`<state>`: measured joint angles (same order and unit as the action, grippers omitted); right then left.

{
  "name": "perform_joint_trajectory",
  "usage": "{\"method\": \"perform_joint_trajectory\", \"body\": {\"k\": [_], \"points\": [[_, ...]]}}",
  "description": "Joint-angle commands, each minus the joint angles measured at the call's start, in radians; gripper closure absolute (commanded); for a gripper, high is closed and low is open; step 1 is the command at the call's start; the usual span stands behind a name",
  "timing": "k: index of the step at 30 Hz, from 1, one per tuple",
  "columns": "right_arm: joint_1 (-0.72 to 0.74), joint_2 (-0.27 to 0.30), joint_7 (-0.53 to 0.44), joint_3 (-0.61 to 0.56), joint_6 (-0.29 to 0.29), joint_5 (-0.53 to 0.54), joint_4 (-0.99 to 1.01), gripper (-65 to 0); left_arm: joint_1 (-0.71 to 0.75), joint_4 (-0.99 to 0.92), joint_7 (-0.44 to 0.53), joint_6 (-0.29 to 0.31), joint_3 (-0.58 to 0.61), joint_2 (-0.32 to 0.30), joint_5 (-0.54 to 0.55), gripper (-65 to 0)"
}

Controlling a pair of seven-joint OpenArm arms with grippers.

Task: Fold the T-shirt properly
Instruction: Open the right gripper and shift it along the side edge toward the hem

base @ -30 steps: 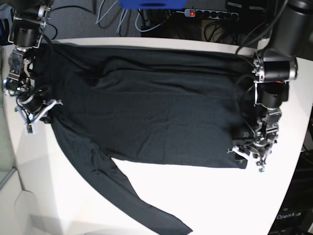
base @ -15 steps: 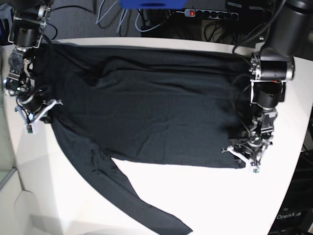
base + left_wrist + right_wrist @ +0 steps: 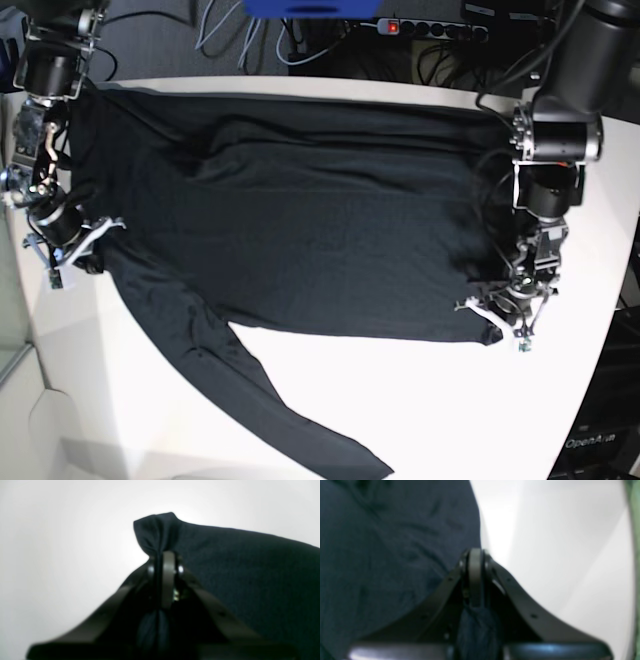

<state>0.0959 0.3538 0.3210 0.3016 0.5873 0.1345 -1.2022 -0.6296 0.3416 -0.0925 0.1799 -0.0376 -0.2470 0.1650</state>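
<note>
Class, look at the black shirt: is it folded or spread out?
Spread out: the shirt covers much of the white table, and one sleeve trails toward the near edge.

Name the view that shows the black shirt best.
The base view: it takes in most of the black shirt, including the sleeve reaching the bottom edge. The left wrist view shows only a pinched, bunched edge close up; the right wrist view, wrinkled cloth and one side edge.

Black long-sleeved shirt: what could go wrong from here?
The left fingers pinch the black knit shirt close to a corner, so it might slip out during a lift. One long sleeve stretches toward the white tabletop's near edge and could drag or bunch when folded.
</note>
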Motion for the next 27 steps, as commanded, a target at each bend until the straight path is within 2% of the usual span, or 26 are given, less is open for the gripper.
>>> {"method": "perform_joint_trajectory", "body": {"k": [1, 9, 16, 18, 23, 27], "points": [[0.008, 0.02, -0.018, 0.006, 0.006, 0.012, -0.038, 0.0, -0.005, 0.014, -0.06, 0.008, 0.0, -0.004, -0.002, 0.0], [-0.038, 0.001, -0.016, 0.011, 0.006, 0.012, -0.118, 0.0, 0.084, 0.233, -0.164, 0.003, -0.003, -0.024, 0.005, 0.0], [-0.037, 0.003, -0.016, 0.006, 0.001, 0.012, -0.063, -1.0, 0.095, 0.253, -0.192, 0.003, -0.003, -0.024, 0.003, 0.0], [-0.037, 0.004, -0.016, 0.006, 0.001, 0.012, -0.061, -4.8, 0.096, 0.248, -0.192, 0.007, -0.003, -0.024, 0.001, 0.0], [-0.049, 0.004, -0.015, 0.014, 0.0, 0.012, -0.071, -19.5, 0.121, 0.256, -0.194, 0.007, -0.003, -0.024, 0.003, 0.0], [-0.057, 0.0, -0.015, 0.08, 0.0, 0.012, -0.071, -24.2, 0.124, 0.256, -0.195, 0.007, -0.003, -0.024, 0.001, 0.0]]}}
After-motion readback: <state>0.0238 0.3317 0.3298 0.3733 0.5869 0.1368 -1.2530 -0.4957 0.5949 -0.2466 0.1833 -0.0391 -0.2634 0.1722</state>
